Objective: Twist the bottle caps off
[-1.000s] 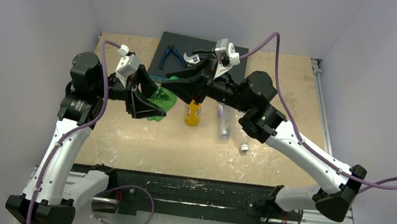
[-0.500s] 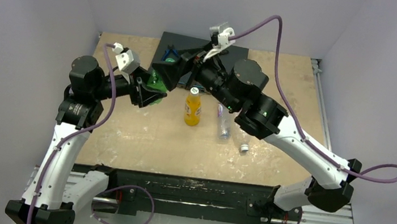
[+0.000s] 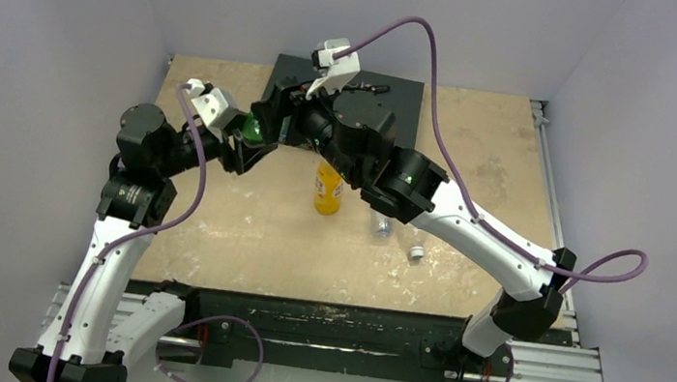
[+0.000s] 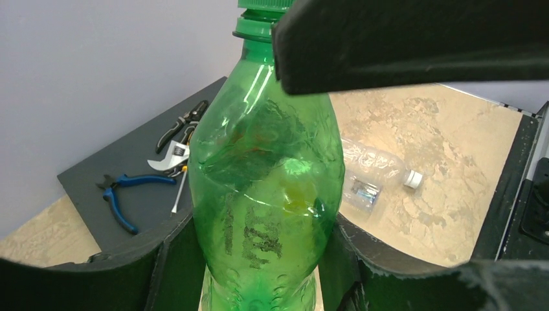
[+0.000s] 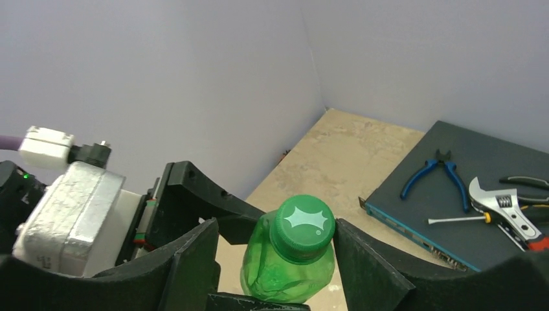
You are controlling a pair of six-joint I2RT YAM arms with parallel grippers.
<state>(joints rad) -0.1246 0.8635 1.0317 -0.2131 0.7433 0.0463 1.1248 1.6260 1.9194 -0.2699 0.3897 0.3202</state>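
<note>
My left gripper [image 4: 265, 259] is shut on the body of the green bottle [image 4: 265, 175], holding it off the table at the back left [image 3: 250, 128]. The bottle's dark green cap [image 5: 302, 225] is screwed on. My right gripper [image 5: 275, 228] straddles that cap with its jaws open. One finger [image 5: 362, 259] touches the cap and the other stands a little apart. The orange-yellow bottle [image 3: 328, 190] stands mid-table, its top under my right arm. A clear bottle [image 4: 362, 184] lies beside it, with a second, white-capped one [image 3: 417, 253] nearby.
A dark mat [image 3: 400, 96] at the back holds blue-handled pliers [image 5: 430, 172], a wrench [image 5: 502, 204] and a small screwdriver [image 5: 456, 220]. Grey walls close in at the back and left. My right arm [image 3: 449, 214] stretches across the table's middle.
The left gripper has carried the green bottle toward the back left. The right arm followed it there, swinging leftwards across the table, and its jaws have come off their earlier shut hold.
</note>
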